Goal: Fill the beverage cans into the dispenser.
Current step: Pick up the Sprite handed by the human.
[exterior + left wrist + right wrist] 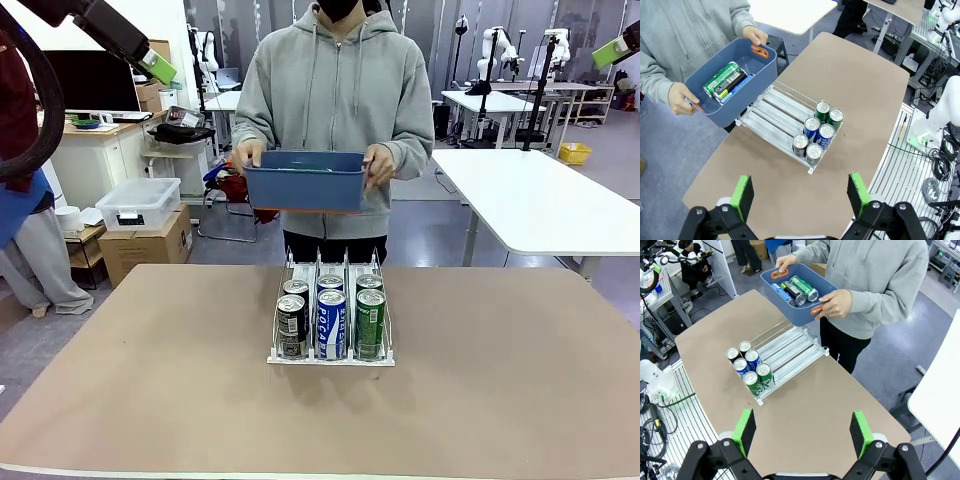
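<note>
– Left wrist view: which step are we on?
– Six cans [816, 134] stand at the front of the rack [771, 111], well beyond the left gripper [801, 195], which is spread wide and empty. The right gripper [802, 432] is the same.
– Next?
– Loose cans [726, 81] lie in the person's blue bin [752, 80], past the rack. Its rim likely hinders reaching them.

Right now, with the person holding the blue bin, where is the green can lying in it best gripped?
Probably across the middle of the green can, coming straight down from above. It lies on its side against a black can, and the walls of the blue bin block any sideways approach.
</note>
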You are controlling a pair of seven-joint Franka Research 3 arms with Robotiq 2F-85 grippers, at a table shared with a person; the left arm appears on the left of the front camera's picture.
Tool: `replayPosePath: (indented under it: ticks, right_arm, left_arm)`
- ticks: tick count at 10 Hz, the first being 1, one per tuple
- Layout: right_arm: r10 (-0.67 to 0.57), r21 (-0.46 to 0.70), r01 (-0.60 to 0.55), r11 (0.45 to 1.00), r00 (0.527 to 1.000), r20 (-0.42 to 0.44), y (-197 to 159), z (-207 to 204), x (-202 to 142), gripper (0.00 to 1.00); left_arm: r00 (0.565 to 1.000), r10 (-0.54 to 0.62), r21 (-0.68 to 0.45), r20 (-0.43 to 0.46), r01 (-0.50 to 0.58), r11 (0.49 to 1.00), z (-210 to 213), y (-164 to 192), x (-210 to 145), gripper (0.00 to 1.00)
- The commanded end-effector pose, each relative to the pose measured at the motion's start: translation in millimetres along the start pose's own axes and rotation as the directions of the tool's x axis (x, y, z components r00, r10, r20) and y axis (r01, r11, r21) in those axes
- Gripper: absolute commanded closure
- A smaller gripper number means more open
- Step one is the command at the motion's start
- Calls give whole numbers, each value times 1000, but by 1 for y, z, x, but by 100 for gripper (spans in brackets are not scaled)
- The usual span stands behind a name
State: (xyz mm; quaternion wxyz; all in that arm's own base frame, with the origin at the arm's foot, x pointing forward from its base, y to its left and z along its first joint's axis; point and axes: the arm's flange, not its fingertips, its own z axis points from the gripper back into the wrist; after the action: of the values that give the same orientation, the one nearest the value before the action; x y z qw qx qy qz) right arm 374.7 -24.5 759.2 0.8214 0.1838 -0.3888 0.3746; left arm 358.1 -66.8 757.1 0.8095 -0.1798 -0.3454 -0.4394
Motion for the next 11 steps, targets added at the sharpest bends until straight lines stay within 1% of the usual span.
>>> replayPosePath:
  ticks: [1,11]
  right_arm:
    - [-3,3,3,1000,1000,-2,0,-1,-2,0]
    - [-3,3,3,1000,1000,-2,0,-1,-2,0]
  left_arm:
    - [1000,0,2,2,0,1000,0,0,0,0]
    - [1000,0,2,2,0,1000,0,0,0,0]
